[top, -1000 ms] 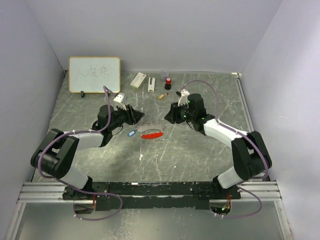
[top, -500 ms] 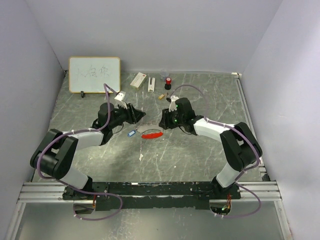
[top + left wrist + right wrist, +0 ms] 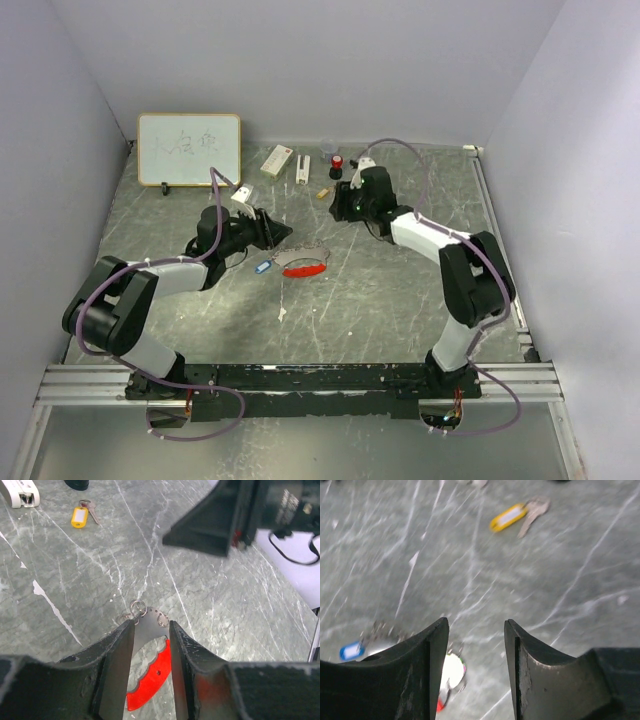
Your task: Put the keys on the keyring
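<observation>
The keyring lies mid-table: a red tag (image 3: 305, 269) (image 3: 150, 680) and a thin chain loop (image 3: 312, 249). A flat silvery plate (image 3: 150, 632) with small rings lies on the table below my left gripper (image 3: 283, 236) (image 3: 152, 622), which is part open and empty. The blue key (image 3: 263, 267) (image 3: 351, 651) rests just left of the red tag. Farther back lies the tan-gold key (image 3: 323, 193) (image 3: 80, 516) (image 3: 509, 516). Just right of that key and above the table, my right gripper (image 3: 339, 211) (image 3: 476, 622) stands open and empty.
A whiteboard (image 3: 189, 148) leans at the back left. Along the back stand a white box with a red mark (image 3: 277, 160), a white block (image 3: 302, 170) and a small red-and-black cylinder (image 3: 337, 165). Grey walls close in three sides.
My right gripper swung in beside the chain, then pulled back toward the tan-gold key and opened wider. The left gripper has stayed in place above the table.
</observation>
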You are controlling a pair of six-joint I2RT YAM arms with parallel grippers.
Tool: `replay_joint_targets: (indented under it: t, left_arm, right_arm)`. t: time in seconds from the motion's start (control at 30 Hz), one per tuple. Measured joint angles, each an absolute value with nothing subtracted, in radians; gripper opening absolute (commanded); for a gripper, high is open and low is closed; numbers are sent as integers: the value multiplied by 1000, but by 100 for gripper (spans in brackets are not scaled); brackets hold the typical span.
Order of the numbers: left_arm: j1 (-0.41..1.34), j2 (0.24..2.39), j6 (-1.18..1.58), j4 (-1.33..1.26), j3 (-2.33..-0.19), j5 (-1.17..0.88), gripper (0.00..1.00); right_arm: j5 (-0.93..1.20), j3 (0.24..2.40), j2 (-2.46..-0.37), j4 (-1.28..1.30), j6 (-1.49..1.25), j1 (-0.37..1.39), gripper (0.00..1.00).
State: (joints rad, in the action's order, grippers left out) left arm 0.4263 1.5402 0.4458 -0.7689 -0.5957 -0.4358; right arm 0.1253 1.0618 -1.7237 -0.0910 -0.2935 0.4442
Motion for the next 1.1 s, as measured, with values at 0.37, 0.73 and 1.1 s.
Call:
replay_joint_targets:
  t: [0.37, 0.73, 1.1]
  left_arm:
    - [426, 1535, 446, -757, -599, -456, 43]
    - [458, 1596, 404, -701, -686, -481, 43]
    - [477, 1646, 401, -676, -694, -474, 43]
  right_arm:
    - [166, 1353, -2061, -113, -305, 350, 43]
    - [213, 1068, -1834, -132, -306, 381, 44]
    - [81, 956, -1738, -101, -254, 596, 44]
